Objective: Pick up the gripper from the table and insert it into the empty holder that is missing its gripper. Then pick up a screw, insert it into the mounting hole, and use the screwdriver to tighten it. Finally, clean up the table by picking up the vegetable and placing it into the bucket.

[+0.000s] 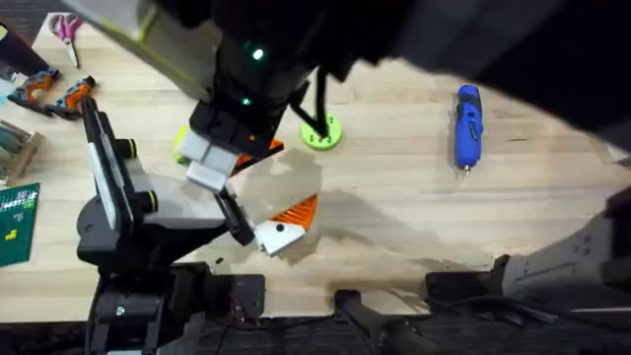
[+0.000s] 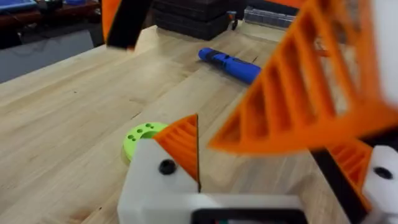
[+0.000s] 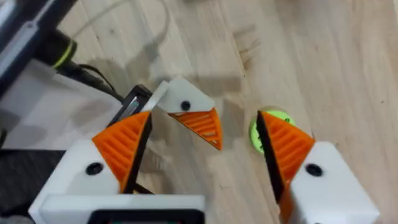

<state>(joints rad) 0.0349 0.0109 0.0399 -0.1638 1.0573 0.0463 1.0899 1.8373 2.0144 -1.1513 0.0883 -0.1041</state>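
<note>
In the overhead view the right arm reaches across the middle, large and dark, and its pincer [image 1: 235,158] hangs over the tabletop [image 1: 394,197] left of centre. In its wrist view the two white fingers with orange ribbed pads [image 3: 121,149] stand wide apart with nothing between them but bare wood, the tip of the other arm's finger and part of the green ring.

The left pincer [image 1: 281,227] sits at about 5 o'clock from the right one, low over the wood. Its own wrist view shows its fingers [image 2: 177,149] spread wide, gripping nothing, and a big blurred orange ribbed wedge [image 2: 298,93] close in front of the lens.

The screwdriver [image 1: 467,126] lies well apart at about 3 o'clock from the right pincer, bit pointing toward the arms' bases. The vegetable [image 1: 182,144] lies just beside the right pincer at 9 o'clock, partly hidden. A flat green ring [image 1: 321,134] lies at 2 o'clock from that pincer. Orange-handled pliers [image 1: 59,94] and scissors [image 1: 67,28] lie toward 10 o'clock, near the tabletop's far left corner.
</note>
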